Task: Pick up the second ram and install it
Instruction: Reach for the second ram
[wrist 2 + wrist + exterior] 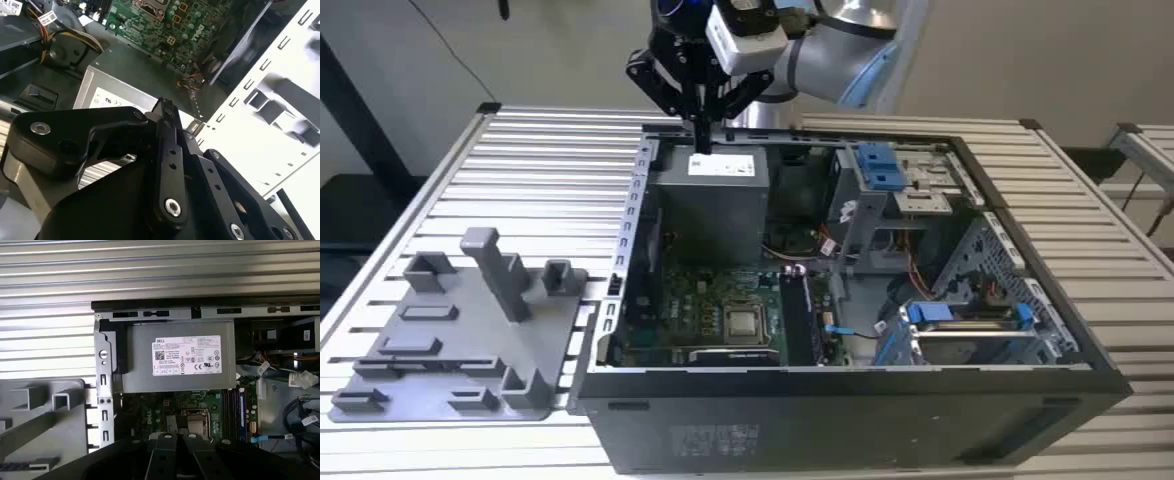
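A black, angular metal gripper is being held above the far edge of an open black sheet-metal computer case, which is lying on its side on a ribbed, slatted aluminium table. In the exterior view its long thin fingers are being pressed together into one narrow dark blade, and nothing can be made out between them. Directly below them a plain grey steel power supply box with a white label is being housed in the case. In front of it, nearer the exterior camera, a green printed motherboard, studded with small components, is being carried on the case floor, with a square metal processor socket at its middle. In the first wrist view thin, flat, dark memory sticks appear to be standing on edge in the long slots just beside that socket; which of them is the second ram cannot be told. Blue plastic drive brackets are being kept at the exterior view's right. A matt grey plastic holder tray with upright posts is lying beside the case, at the exterior view's left.
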`<state>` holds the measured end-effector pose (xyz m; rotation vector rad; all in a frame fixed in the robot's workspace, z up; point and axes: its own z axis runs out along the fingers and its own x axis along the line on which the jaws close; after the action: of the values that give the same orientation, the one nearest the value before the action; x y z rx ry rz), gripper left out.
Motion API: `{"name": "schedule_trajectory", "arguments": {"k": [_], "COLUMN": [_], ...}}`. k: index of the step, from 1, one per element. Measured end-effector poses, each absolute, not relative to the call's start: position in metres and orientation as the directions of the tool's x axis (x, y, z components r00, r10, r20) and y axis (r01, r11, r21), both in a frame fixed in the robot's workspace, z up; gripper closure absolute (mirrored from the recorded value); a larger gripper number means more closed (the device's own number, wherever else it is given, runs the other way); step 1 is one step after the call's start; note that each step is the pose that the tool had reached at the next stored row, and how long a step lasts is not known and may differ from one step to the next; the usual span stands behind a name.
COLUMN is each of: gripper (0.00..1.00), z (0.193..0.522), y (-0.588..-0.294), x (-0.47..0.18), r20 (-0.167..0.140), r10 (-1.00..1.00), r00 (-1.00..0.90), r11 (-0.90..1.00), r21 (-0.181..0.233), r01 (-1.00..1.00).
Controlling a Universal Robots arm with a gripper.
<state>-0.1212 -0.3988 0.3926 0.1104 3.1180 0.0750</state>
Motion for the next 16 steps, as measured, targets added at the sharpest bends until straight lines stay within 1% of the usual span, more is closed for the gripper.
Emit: {"name": "schedule_trajectory", "arguments": {"k": [16], "gripper": [0.89], "z": [0.3927], "y": [-0.3988], "x": [-0.1237], "r20": [-0.019], "r10": [0.071], "r00": [-0.997], "r11": [0.996], "r21": [0.049], "r01": [0.07]}}
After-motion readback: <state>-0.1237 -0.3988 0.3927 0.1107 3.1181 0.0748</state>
